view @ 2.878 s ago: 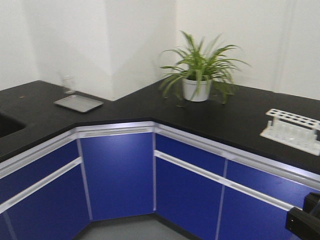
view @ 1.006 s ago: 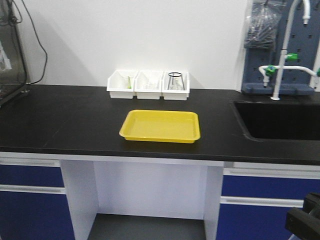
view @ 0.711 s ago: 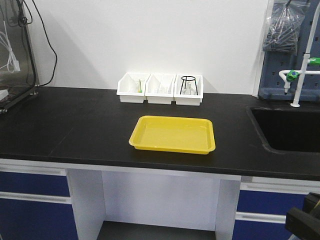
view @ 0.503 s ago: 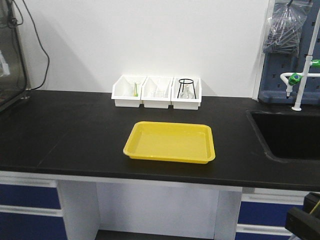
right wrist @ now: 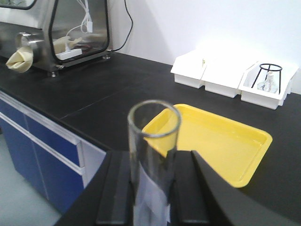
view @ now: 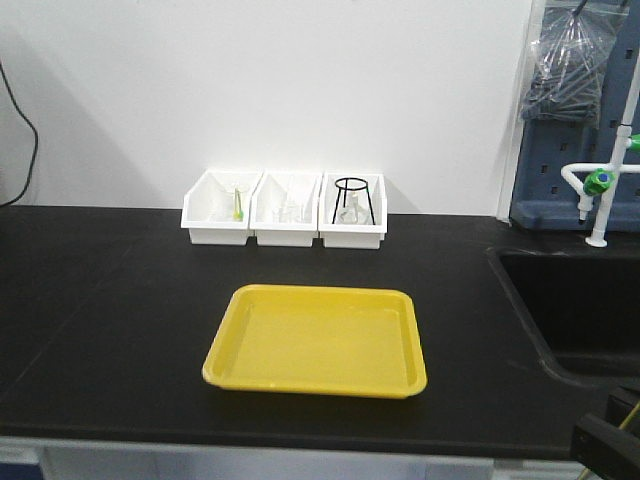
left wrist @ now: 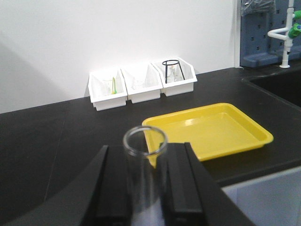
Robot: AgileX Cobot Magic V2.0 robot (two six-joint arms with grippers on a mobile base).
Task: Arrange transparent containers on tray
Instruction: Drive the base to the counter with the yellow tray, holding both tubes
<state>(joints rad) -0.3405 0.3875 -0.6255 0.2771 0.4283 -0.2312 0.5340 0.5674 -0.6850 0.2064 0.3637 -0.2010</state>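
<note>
The yellow tray (view: 315, 340) lies on the black counter, with nothing in it. In the left wrist view my left gripper (left wrist: 146, 155) is shut on a clear test tube (left wrist: 145, 160), its open rim pointing up, short of the tray (left wrist: 211, 129). In the right wrist view my right gripper (right wrist: 153, 162) is shut on a second clear test tube (right wrist: 153, 141), whose rim stands up in front of the tray (right wrist: 221, 141). Both grippers are held off the counter's front edge. A black part of the right arm (view: 605, 440) shows at the front view's lower right corner.
Three white bins (view: 283, 208) stand against the wall behind the tray; one holds a black wire stand (view: 352, 200). A sink (view: 575, 310) and a white tap (view: 605, 180) lie to the right. A steel cabinet (right wrist: 56, 28) stands far left. Blue drawers (right wrist: 37, 155) run below the counter.
The front view has swung from a corner counter with a plant and white rack to this counter, then closed in; the tray and bins now look larger and nearer.
</note>
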